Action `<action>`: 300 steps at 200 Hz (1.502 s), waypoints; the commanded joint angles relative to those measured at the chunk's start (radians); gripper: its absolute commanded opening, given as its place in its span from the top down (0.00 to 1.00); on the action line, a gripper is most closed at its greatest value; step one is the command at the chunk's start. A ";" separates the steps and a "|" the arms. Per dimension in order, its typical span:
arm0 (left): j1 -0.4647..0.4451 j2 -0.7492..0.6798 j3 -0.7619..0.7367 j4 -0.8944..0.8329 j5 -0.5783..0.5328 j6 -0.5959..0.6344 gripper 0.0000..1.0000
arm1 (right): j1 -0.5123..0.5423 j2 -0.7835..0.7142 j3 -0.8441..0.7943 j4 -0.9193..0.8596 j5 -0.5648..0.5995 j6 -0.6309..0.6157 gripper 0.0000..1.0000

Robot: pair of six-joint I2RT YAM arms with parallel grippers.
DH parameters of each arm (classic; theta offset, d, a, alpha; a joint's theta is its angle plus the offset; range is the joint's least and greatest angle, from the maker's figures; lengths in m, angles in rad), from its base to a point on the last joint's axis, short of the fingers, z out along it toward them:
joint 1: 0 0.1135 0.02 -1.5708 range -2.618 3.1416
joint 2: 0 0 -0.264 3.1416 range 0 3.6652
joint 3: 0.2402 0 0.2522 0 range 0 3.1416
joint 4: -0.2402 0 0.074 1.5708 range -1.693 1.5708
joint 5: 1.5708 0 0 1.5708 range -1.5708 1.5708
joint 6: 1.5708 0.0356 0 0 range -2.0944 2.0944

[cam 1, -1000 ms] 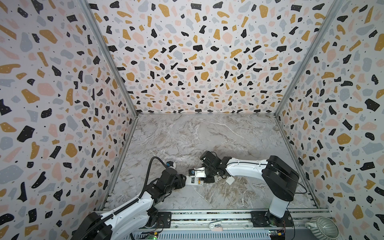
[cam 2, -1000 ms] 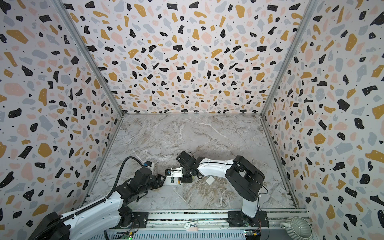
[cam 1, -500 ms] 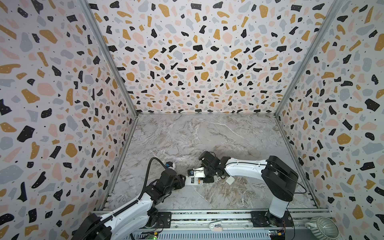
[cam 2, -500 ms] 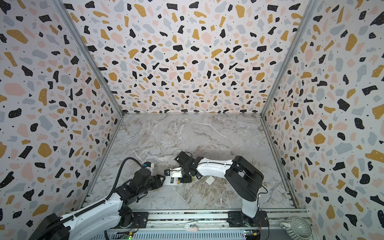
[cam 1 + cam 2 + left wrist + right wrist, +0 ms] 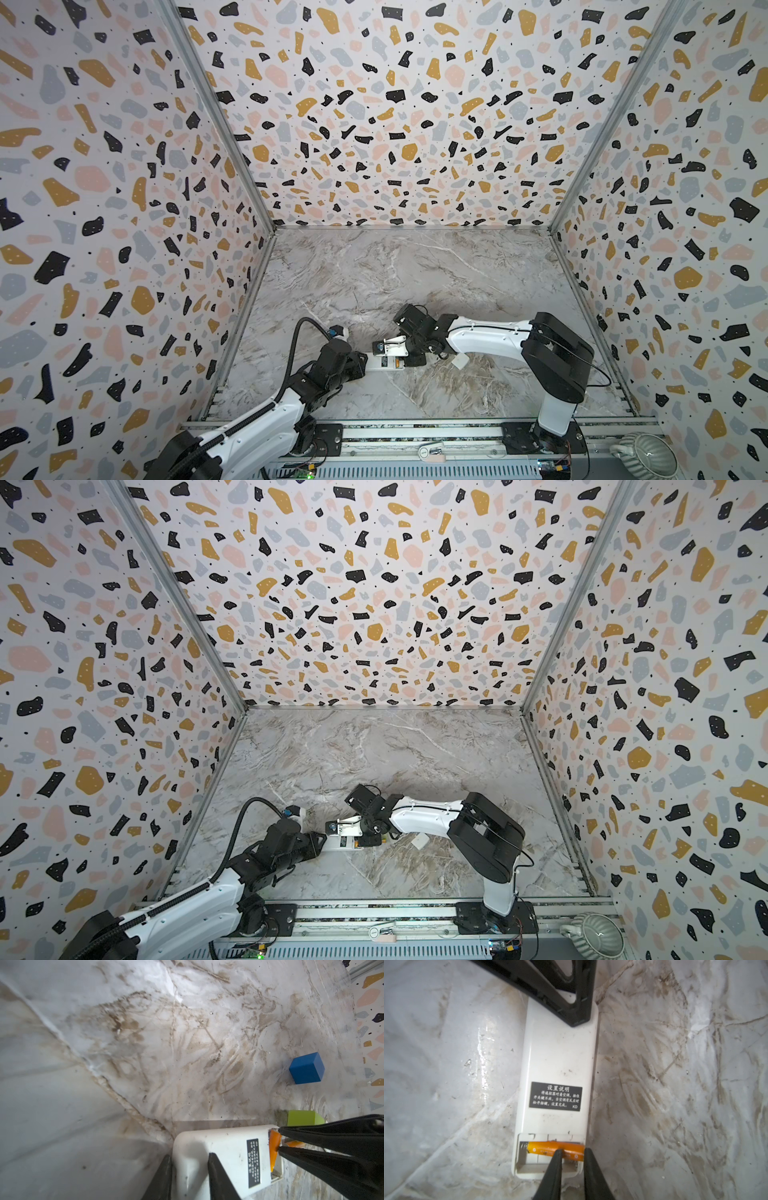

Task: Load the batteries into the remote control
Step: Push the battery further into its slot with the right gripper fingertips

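Left gripper (image 5: 189, 1155) has closed on the remote (image 5: 381, 362), lower centre in a top view; right gripper (image 5: 573, 1149) pinches an orange battery (image 5: 544, 1150) in its open compartment (second slot looks empty, roughly halfway)

We've got two arms off the slotted aluminium rail (image 5: 415, 432): glossy white link shells, black joint housings, black base plates sitting on the rail. The right arm (image 5: 486, 338) has a chunky black elbow block above the rail, with a thin black wire looped beside it. The left arm (image 5: 266, 419) adds a black corrugated conduit (image 5: 293, 353) running away from the rail to a blue-and-white plug (image 5: 337, 331). On the left gripper (image 5: 189, 1155) and right gripper (image 5: 572, 1150) we see matte black fingers tapering to blunt tips, the left's with a triangular cut-out.
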State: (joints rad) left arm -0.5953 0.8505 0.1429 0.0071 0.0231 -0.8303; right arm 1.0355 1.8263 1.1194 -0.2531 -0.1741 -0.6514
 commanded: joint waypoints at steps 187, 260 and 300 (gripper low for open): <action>-0.002 0.002 -0.041 -0.063 0.018 -0.001 0.75 | 0.034 0.117 -0.010 -0.122 -0.089 0.050 0.83; -0.003 -0.010 -0.048 -0.070 0.017 0.003 0.75 | 0.034 0.103 -0.027 -0.111 -0.094 0.061 0.77; -0.001 -0.021 -0.052 -0.073 0.014 0.003 0.75 | 0.034 0.103 -0.039 -0.105 -0.088 0.071 0.78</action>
State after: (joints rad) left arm -0.5911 0.8238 0.1295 0.0135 0.0143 -0.8307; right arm 1.0386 1.8523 1.1397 -0.2939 -0.2165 -0.5995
